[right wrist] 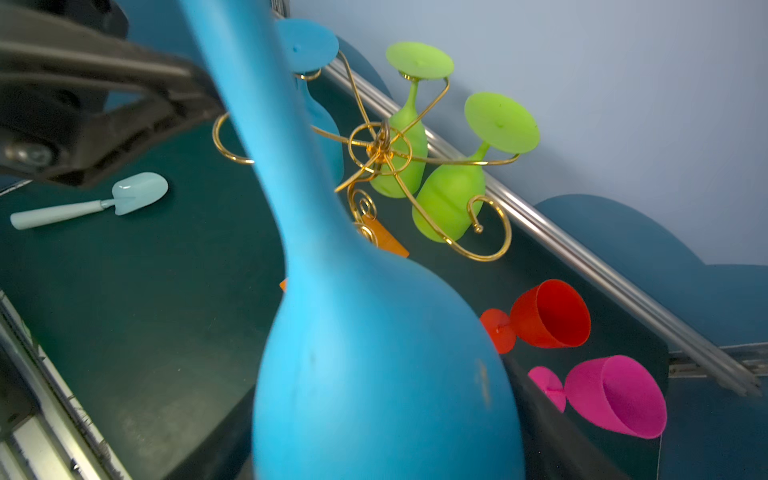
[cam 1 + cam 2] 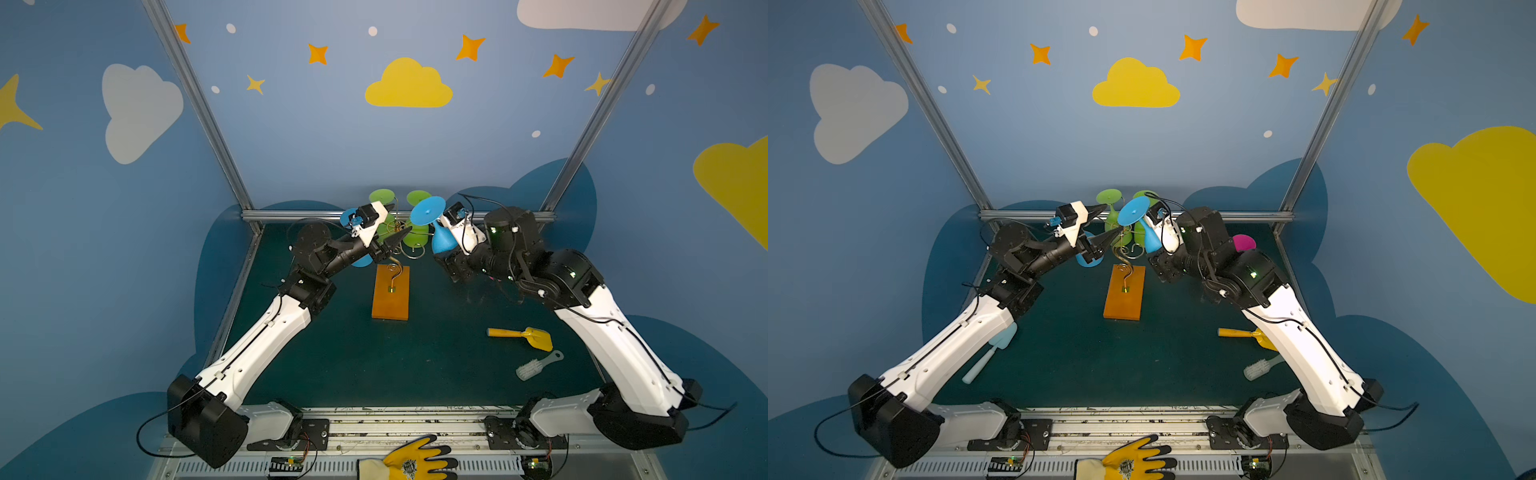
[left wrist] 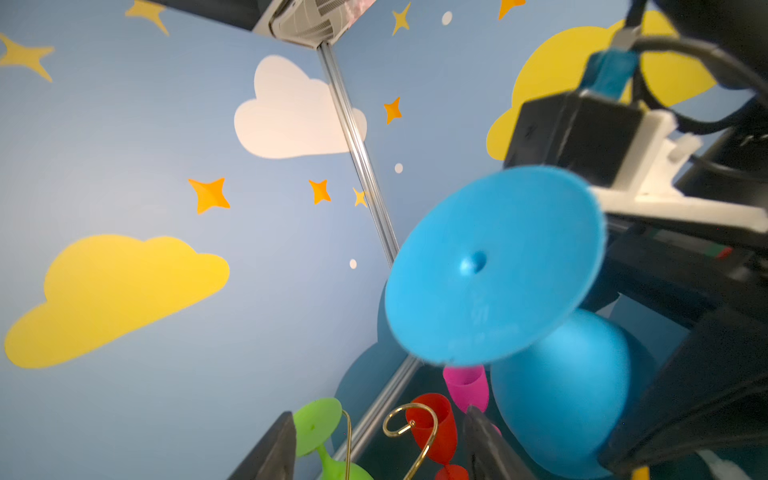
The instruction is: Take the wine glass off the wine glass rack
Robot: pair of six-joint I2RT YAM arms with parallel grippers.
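A: State of the right gripper point(image 1: 363, 237)?
B: Jaws stand wide yet clamp the blue wine glass point(image 2: 441, 243). The bowl sits deep between the fingers, the stem runs out past the tips, and the foot is uppermost and tilted.
A: Why gripped there?
B: My reading: the bowl is the broadest part and gives the pads surface, while a pinch on the thin stem would let it swing. Foot-up is how it hangs, so it needs no turning to slide out.
A: And the left gripper point(image 2: 1106, 224)?
B: Jaws spread, pinching nothing. Between its fingertips point(image 3: 274, 449) there is only a gold scroll of the wine glass rack point(image 2: 390, 299). Just beside one tip is the foot of one of the green glasses point(image 3: 313, 428). Likely placed there to steady the wire; cannot confirm.
A: Outward from the right jaws?
B: Rack just beside them, apart from the held glass. The green glasses and a second blue glass point(image 1: 307, 41) hang foot-up in its scrolls. Farther out, a red glass point(image 1: 548, 313) and a pink glass point(image 1: 615, 395) lie on their sides on the table point(image 2: 353, 365).
A: Look of the held glass?
B: Opaque matte sky-blue, plastic-looking. Flat round foot with a centre dimple, and a slim stem flaring smoothly into a rounded bowl with one faint scuff. Judged light, slightly slippery.
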